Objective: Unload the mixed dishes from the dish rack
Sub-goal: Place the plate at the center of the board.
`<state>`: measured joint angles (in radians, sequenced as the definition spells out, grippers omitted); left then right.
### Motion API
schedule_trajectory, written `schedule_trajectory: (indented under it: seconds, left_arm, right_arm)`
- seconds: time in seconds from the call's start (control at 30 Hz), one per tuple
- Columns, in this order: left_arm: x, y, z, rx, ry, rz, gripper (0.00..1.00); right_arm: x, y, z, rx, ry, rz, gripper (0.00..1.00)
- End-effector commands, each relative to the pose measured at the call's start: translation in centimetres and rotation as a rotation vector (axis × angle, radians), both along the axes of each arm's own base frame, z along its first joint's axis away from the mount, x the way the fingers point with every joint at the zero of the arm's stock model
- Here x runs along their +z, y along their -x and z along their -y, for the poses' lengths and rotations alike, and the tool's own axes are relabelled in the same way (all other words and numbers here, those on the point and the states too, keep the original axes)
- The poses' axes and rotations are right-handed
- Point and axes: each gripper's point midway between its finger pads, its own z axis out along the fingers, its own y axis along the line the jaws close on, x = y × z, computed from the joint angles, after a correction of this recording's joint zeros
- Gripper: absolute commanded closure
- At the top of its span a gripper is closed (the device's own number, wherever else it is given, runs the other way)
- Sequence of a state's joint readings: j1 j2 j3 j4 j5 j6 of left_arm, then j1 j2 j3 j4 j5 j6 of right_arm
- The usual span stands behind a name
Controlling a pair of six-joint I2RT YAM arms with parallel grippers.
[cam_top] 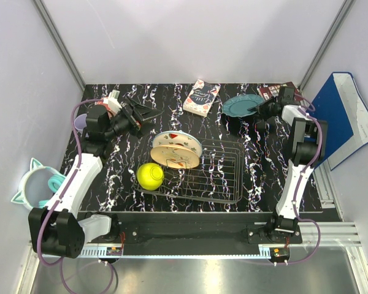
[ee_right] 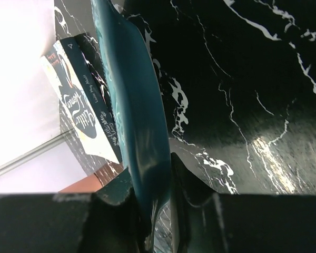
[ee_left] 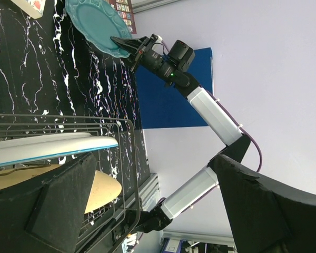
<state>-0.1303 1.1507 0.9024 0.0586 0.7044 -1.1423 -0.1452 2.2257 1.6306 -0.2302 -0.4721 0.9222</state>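
The black marbled table fills the top view. At its middle sits the dish rack. A white spotted plate and a peach plate stand at the rack's left end, and a yellow-green bowl is at its lower-left corner. At upper right, the right gripper is clamped on the teal plate's rim. At upper left, the left gripper is spread wide, grasping nothing.

rack mid-table | two plates upright in its left end | scalloped plate behind-right | book behind
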Motion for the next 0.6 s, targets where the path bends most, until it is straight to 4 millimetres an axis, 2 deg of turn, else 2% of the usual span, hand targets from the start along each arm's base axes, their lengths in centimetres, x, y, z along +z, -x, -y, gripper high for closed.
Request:
schedule_trajectory:
  seconds: [0.0,0.23,0.27,0.3,0.33,0.43,0.47,0.57]
  left_arm:
    - [1.9,0.2,0.0,0.003,-0.004,0.074,0.01]
    - [1.4,0.2,-0.1,0.005,-0.011,0.059,0.01]
    - [1.3,0.3,-0.1,0.005,-0.012,0.056,0.01]
    - [1.2,0.3,-0.1,0.005,-0.013,0.056,0.01]
    - [1.2,0.3,-0.1,0.005,-0.013,0.056,0.01]
    - [1.1,0.3,-0.1,0.004,-0.009,0.05,0.01]
    - [1.1,0.3,-0.1,0.004,-0.007,0.05,0.01]
    - [1.1,0.4,0.0,0.003,-0.005,0.051,0.01]
  right_arm:
    - [5.3,-3.0,-0.9,0.049,-0.009,0.173,1.0]
    - [2.2,-2.4,-1.0,0.042,-0.021,0.05,1.0]
    - [1.7,-2.1,-1.0,0.041,-0.022,0.035,0.98]
    - [1.5,-2.0,-1.0,0.042,-0.024,0.029,0.93]
    - [1.4,-1.8,-1.1,0.045,-0.028,0.025,0.78]
    - [1.1,-1.2,-1.2,0.044,-0.037,0.002,0.59]
    - [1.1,-0.9,-1.3,0.044,-0.036,-0.005,0.49]
    - [1.5,-0.4,-1.2,0.042,-0.03,-0.013,0.4]
